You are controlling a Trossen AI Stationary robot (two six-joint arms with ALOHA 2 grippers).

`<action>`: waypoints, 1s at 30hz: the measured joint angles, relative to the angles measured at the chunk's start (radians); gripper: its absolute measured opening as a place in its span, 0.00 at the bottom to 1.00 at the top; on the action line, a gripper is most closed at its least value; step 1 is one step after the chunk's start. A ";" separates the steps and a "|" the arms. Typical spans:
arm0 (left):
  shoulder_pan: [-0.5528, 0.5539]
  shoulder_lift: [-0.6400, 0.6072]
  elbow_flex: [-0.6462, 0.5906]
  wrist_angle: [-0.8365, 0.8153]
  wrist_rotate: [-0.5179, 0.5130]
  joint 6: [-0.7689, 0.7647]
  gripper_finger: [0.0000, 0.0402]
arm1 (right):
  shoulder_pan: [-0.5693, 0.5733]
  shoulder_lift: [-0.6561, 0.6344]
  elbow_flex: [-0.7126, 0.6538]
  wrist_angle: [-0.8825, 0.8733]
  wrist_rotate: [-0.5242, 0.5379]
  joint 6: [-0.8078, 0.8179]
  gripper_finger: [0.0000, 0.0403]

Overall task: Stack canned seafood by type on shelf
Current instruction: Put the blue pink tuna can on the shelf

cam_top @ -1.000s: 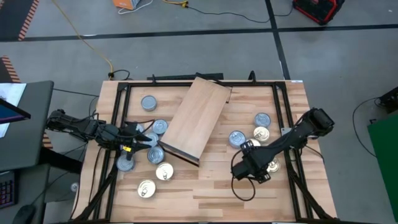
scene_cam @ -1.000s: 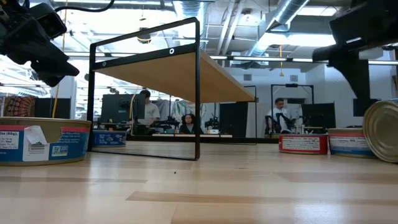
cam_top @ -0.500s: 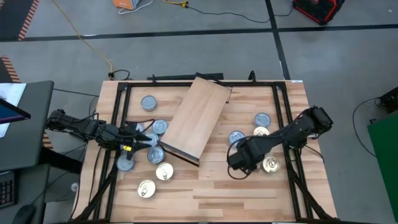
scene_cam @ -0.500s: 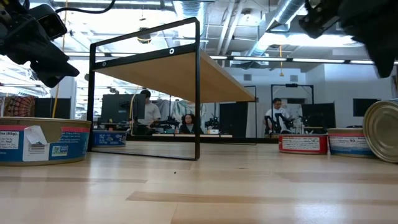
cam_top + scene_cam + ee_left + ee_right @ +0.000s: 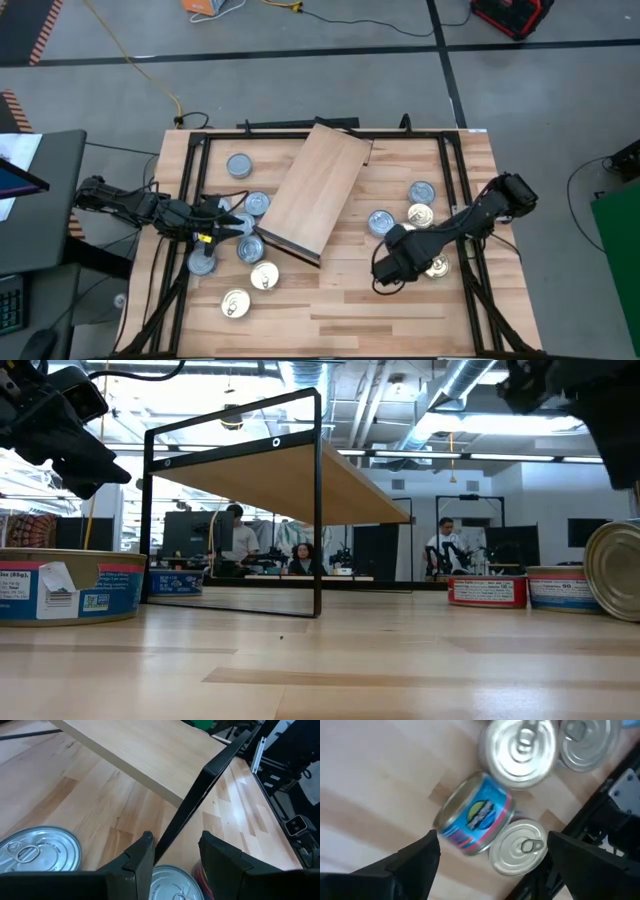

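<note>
Thirteen cans [image 5: 238, 165] are showing from above, and a gripper may be hiding another. Eight are lying near the worktop's left edge: six with blue-grey tops, and two pale gold ones [image 5: 264, 276] toward the near-left corner. Five are sitting by the right edge, two blue-grey [image 5: 422, 192], two gold [image 5: 420, 214], and one tipped on its side [image 5: 475, 815], showing a blue wrapper with a pink band and an oval logo whose writing is too blurred to read.

One shelf [image 5: 315, 190] is standing mid-worktop. Its long axis is running diagonally from the middle of the far edge toward the near-left corner, and its dark edge [image 5: 283, 248] is facing that corner.

Level with the worktop, a blue-and-white labelled can [image 5: 70, 588] is carrying a white sticker with print too small to read. A red-labelled can [image 5: 487, 591] is sitting far off.

Two grippers are working. The left gripper [image 5: 175, 857] is hovering over the left group just beside the shelf's dark edge, fingers [image 5: 142, 857] parted and grasping nothing. The right gripper [image 5: 495, 865] is hanging above the tipped can, fingers [image 5: 415, 860] spread wide and released.
</note>
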 joint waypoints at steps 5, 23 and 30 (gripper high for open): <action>0.000 0.000 0.000 0.000 0.000 0.000 0.37 | 0.068 0.000 -0.076 0.086 0.015 0.133 0.99; 0.000 0.000 0.000 0.002 0.056 -0.037 0.37 | 0.207 0.004 -0.277 0.293 0.169 0.369 0.97; 0.000 0.010 0.000 0.053 -0.007 -0.055 0.37 | 0.205 0.002 -0.277 0.296 0.168 0.291 0.83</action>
